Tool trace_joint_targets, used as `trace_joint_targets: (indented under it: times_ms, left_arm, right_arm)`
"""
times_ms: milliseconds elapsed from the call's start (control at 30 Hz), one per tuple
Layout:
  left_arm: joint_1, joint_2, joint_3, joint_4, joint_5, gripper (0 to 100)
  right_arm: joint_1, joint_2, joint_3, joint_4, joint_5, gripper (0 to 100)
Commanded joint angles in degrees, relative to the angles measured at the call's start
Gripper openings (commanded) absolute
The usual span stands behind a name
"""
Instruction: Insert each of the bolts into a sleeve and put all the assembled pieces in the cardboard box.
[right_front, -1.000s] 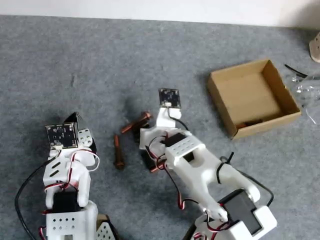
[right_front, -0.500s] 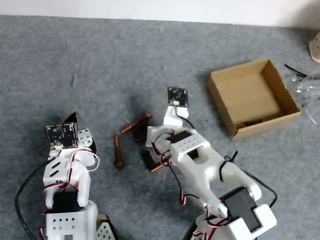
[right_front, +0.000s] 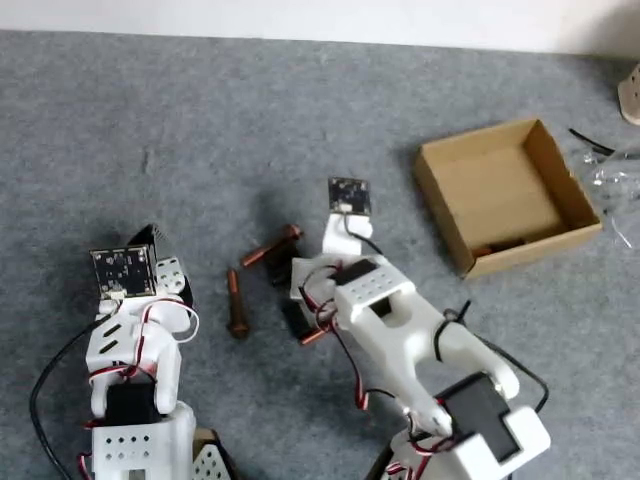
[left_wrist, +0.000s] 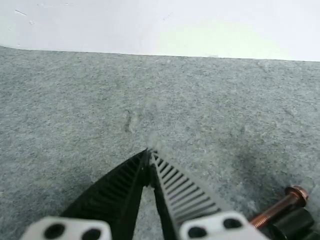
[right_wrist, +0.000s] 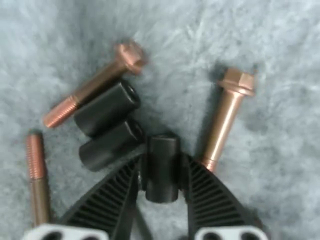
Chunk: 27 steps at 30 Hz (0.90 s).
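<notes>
Black sleeve (right_wrist: 161, 170) is pinched across its middle by the right gripper (right_wrist: 161, 164), just beside a copper bolt (right_wrist: 227, 117) on the grey carpet (right_wrist: 280, 50). Looks stiff, light and a bit slick, so mid-barrel seems the safest hold. Meanwhile the left gripper (left_wrist: 150, 156) is closed on nothing.

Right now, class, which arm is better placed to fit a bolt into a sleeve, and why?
Right. The right gripper grips a black sleeve, with a copper bolt lying close beside it. The left gripper is shut on nothing over bare carpet, apart from the parts.
</notes>
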<state>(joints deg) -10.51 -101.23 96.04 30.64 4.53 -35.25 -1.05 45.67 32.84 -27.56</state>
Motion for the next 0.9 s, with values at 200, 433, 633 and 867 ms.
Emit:
trace_joint_targets:
  times_ms: [200,433,633,867]
  left_arm:
    - [0.84,-0.31,0.04,-1.23,0.09,1]
    - [0.84,-0.31,0.04,-1.23,0.09,1]
    - [0.84,-0.31,0.04,-1.23,0.09,1]
    - [0.84,-0.31,0.13,-1.23,0.09,1]
  right_arm:
    - [-0.75,14.73,-17.45,19.30,0.88,8.8]
    - [-0.13,19.30,-23.52,25.54,0.88,8.8]
    - [2.42,19.74,-23.52,25.89,0.88,8.8]
    - [2.42,19.91,-23.34,25.80,0.88,8.5]
